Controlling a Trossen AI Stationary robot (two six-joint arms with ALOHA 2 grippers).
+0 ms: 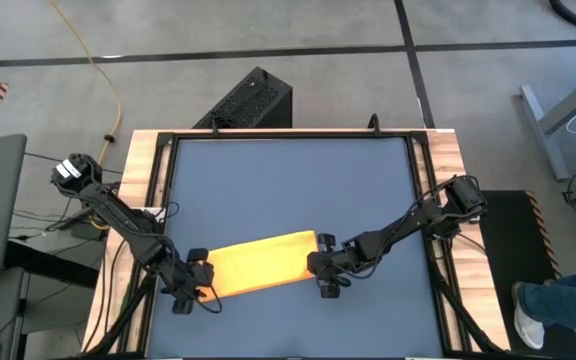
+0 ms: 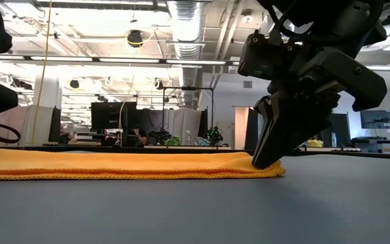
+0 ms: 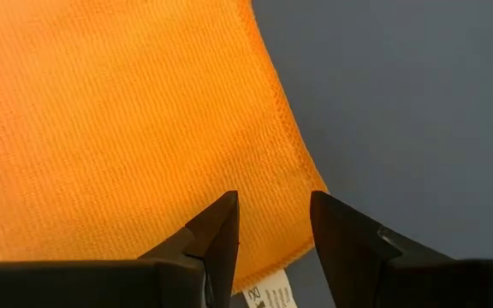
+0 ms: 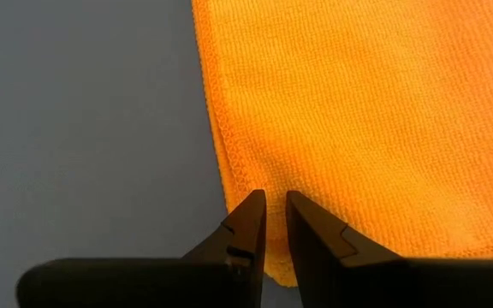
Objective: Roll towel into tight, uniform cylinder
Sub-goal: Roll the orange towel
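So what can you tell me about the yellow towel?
The towel is bright yellow, soft woven cloth with stitched edges and a small white tag at one corner. It lies flat and low on the dark blue mat, folded into a long strip, not rolled yet. The left gripper sits at one end with its fingers apart over the tagged corner. The right gripper is at the other end, fingers nearly together at the towel's edge.
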